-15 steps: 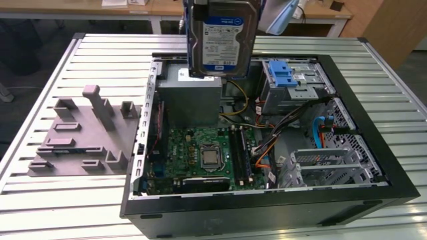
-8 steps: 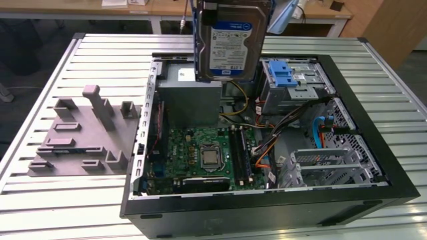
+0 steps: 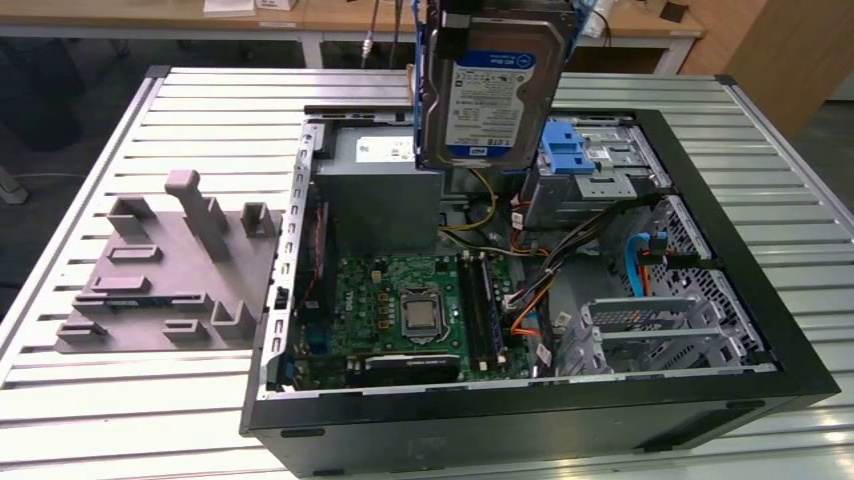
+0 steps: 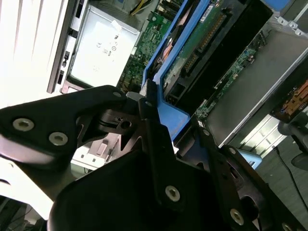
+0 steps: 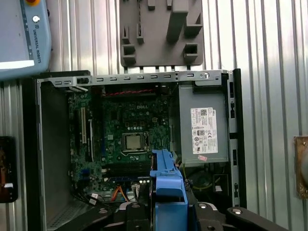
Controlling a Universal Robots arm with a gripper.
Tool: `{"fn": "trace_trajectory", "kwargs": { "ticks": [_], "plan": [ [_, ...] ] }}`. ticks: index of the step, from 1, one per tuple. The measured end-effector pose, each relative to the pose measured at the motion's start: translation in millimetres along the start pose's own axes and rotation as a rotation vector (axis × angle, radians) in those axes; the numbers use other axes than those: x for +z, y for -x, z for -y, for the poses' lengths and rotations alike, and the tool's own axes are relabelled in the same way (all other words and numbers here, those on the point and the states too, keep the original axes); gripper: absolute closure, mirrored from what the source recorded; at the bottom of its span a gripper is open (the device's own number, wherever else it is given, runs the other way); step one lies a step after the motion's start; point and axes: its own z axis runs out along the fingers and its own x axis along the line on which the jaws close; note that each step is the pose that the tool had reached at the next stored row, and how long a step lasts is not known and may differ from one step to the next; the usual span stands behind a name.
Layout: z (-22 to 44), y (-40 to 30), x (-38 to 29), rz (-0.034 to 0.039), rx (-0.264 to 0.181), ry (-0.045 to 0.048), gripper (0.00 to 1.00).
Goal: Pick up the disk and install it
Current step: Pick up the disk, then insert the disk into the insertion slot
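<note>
— What does your gripper have hold of?

— My gripper [image 5: 168, 206] is clamped on the disk [image 3: 491, 88]. In the second wrist view my black fingers [image 4: 156, 154] press the disk's blue plastic bracket from both sides.

— And where is the disk?

— Up in the air and upright, over the far end of the open computer case [image 3: 534, 415]. Its blue-and-white label faces the exterior view. I cannot tell how high it hangs above the parts beneath.

— What room is there around it?

— The case lies on its side with the lid off and black walls on three sides. Near the disk's lower edge is the grey power supply box [image 3: 380, 175], smooth sheet metal with a white sticker. On the exterior view's right of that box, a blue plastic latch piece [image 3: 581, 148] on a grey metal cage stands close to the disk's edge. The middle is the most open part: the flat green motherboard [image 3: 400, 310], studded with low components. The exterior view's right side is crowded with perforated metal cages [image 3: 667, 330] and loose cables [image 3: 527, 300].

— And outside the case?

— A table [image 3: 120, 420] of ribbed metal slats. On the exterior view's left, just beside the case, there is a matte grey fixture plate [image 3: 167, 270] with upright blocks and square pockets.
</note>
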Motion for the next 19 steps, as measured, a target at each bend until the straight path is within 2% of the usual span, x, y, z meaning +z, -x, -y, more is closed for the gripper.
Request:
{"fn": "trace_trajectory", "kwargs": {
  "ticks": [16,19],
  "plan": [
    [0.3,-0.3,0.0,0.0001,0.0,0.0,0.64],
    [0.8,-7.4,0.4,0.0004,0.0,-0.0001,0.64]
  ]
}}
